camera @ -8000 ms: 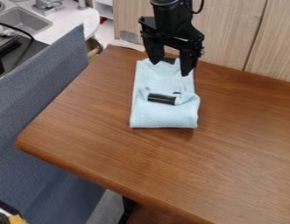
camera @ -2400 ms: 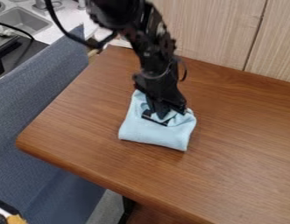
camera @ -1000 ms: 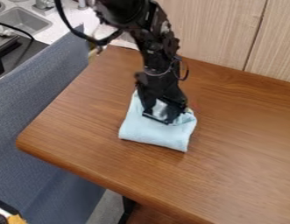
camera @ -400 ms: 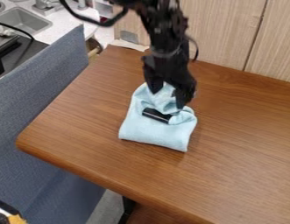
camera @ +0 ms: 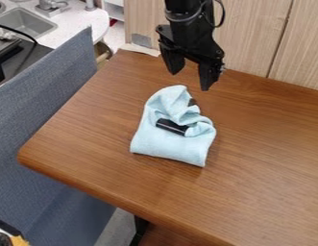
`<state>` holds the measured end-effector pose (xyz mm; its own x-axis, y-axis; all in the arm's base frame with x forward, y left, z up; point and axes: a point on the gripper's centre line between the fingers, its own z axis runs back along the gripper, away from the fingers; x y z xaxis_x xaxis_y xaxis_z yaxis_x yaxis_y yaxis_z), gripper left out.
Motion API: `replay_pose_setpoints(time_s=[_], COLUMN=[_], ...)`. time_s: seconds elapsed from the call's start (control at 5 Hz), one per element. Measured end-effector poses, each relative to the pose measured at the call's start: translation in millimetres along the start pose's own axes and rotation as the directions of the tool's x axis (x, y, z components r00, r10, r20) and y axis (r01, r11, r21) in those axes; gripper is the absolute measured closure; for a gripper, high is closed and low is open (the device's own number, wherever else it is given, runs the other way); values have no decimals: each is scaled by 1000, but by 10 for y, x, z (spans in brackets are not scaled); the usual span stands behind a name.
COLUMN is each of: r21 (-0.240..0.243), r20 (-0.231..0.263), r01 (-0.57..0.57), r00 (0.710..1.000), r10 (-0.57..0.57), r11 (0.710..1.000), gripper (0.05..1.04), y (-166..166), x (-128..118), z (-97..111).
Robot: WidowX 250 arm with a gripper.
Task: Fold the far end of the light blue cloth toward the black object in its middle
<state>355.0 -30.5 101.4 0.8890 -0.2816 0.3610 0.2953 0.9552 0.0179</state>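
Cloth (camera: pixel 171 141), light blue, folded flat at its near end and bunched at the far end, lies on the brown wood counter (camera: pixel 251 144). Gripper (camera: pixel 189 80) hangs just beyond the cloth's far end, raised over the counter, not touching it. Jaws wide open, nothing between them, tips pointing down. So from the jaws, the cloth sits lower and toward the camera, small gap. Short black cylinder (camera: pixel 171 127) lies across the middle of the cloth. Small dark piece (camera: pixel 192 102) pokes out at the cloth's far right edge; can't tell what it is. Blue-grey panel (camera: pixel 45 115) stands left of the cloth.
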Motion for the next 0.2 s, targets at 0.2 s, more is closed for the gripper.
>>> replay_pose_setpoints(time_s=[0.2], r21=[0], r20=[2], r01=[0], r00=[1000], r10=[0], r11=[1000], gripper=[84], y=[0], x=[5], z=[13])
